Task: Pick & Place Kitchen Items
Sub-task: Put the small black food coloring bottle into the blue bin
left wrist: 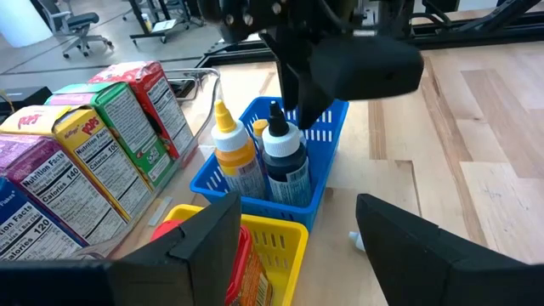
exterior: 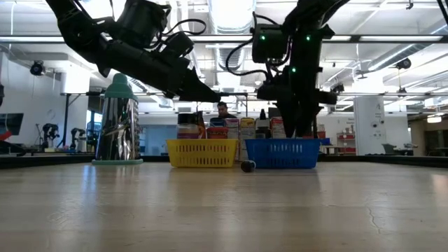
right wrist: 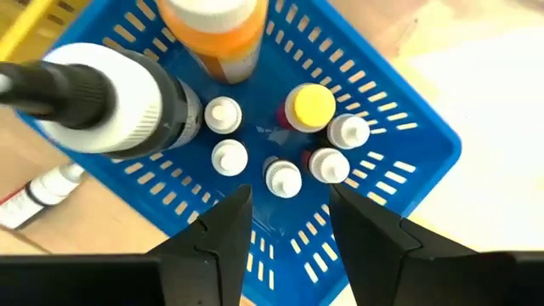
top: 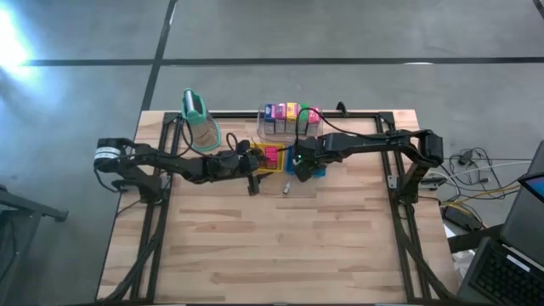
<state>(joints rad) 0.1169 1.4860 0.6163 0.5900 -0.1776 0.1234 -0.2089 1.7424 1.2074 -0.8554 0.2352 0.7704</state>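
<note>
My right gripper (right wrist: pixel 285 223) hangs directly above the blue basket (right wrist: pixel 425 127), fingers pointing straight down into it, parted with nothing between them. Right under the gap stand small white-capped bottles (right wrist: pixel 283 177), upright in a tight cluster near the basket's middle; a yellow-capped one (right wrist: pixel 311 105) is just beside them. Their long axes run vertical, in line with my approach.

A big dark bottle (left wrist: pixel 285 161) and a yellow squeeze bottle (left wrist: pixel 234 157) stand upright at the basket's far side from the cluster.

One small bottle (top: pixel 287 188) lies on its side on the table, just outside the basket, toward the table's open half. My judgement: it is the loose item left, and the right gripper is nearer.

My left gripper (left wrist: pixel 293 246) hovers open and empty over the yellow basket (left wrist: pixel 276 234), clear of the blue one.
</note>
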